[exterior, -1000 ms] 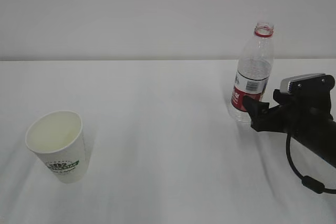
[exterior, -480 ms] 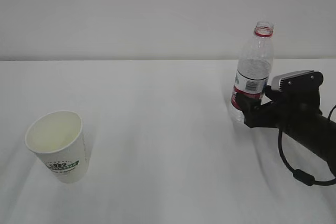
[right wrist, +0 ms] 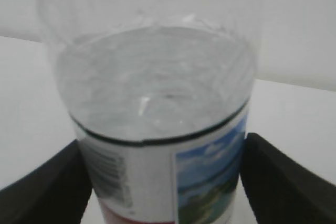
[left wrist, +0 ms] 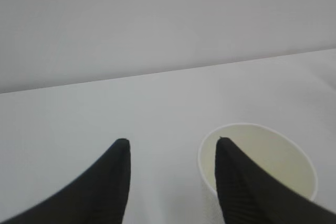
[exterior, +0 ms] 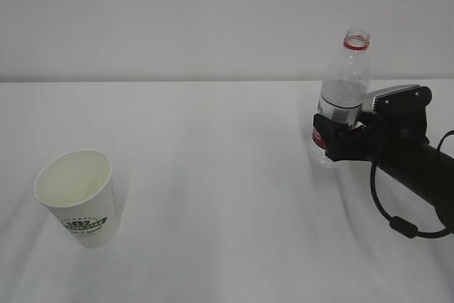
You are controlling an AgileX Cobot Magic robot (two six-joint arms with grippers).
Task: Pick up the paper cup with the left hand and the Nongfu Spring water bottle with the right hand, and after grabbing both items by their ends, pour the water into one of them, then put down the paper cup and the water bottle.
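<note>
Cup: white tapered paper cup (exterior: 76,197) with dark green printed logo and rolled rim, upright on the white table (exterior: 213,175), near left corner of exterior view.
Left gripper: black forked left gripper (left wrist: 170,153) seen only in left wrist view; fingers apart, holding nothing; right fingertip overlaps the cup's near rim in that view, contact cannot be told.
Right gripper: black blocky right gripper (right wrist: 165,177), fingers spread wide, one on each side of the bottle label; contact not clear.
Bottle: tall clear ribbed plastic water bottle (exterior: 343,90), red-and-white label, red neck ring, capless, upright at far right.
</note>
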